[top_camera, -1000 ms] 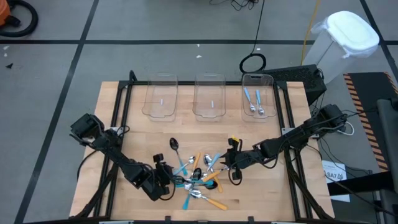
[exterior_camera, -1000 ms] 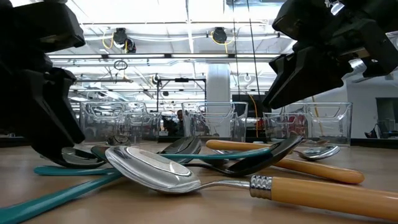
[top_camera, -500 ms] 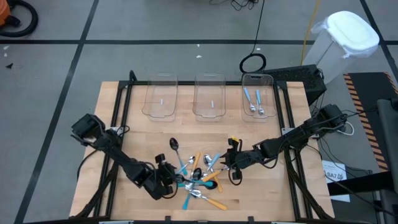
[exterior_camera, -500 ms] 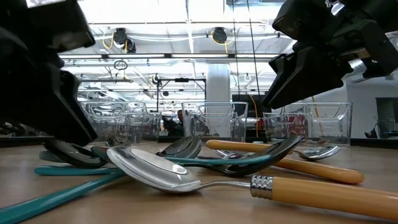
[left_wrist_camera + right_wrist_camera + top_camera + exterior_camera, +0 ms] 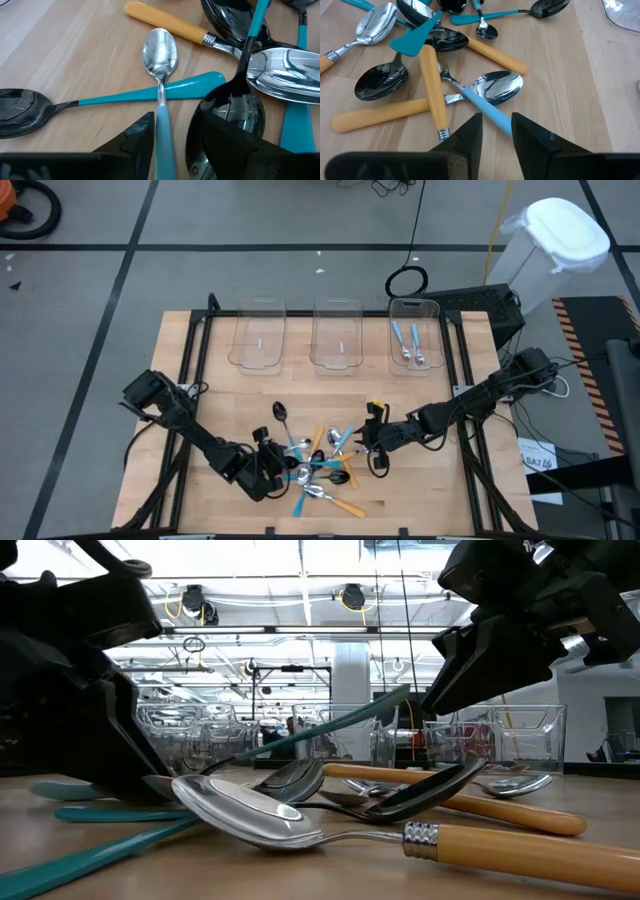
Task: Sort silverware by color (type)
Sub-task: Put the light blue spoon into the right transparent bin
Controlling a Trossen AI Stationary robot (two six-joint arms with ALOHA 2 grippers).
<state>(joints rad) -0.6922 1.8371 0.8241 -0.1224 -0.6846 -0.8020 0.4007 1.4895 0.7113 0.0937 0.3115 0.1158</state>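
The left gripper [image 5: 268,470] is low at the near-left edge of the spoon pile [image 5: 318,465], its fingers [image 5: 225,135] part open, the right one against the black bowl of a teal-handled spoon [image 5: 330,727], whose handle tips up off the wood – so it seems to press on the bowl, not hold it. The right gripper [image 5: 372,442] hangs just right of the pile, jaws a little apart and holding nothing, over a light-blue-handled spoon [image 5: 492,97]. These spoons look light and stiff; the polished bowls are probably slippery, so the handle or neck would give the surer grip. They lie crossed, and lifting one may drag its neighbours. Two light-blue spoons [image 5: 410,343] already rest in the right bin [image 5: 425,310], well behind the pile. No brand or writing is readable.
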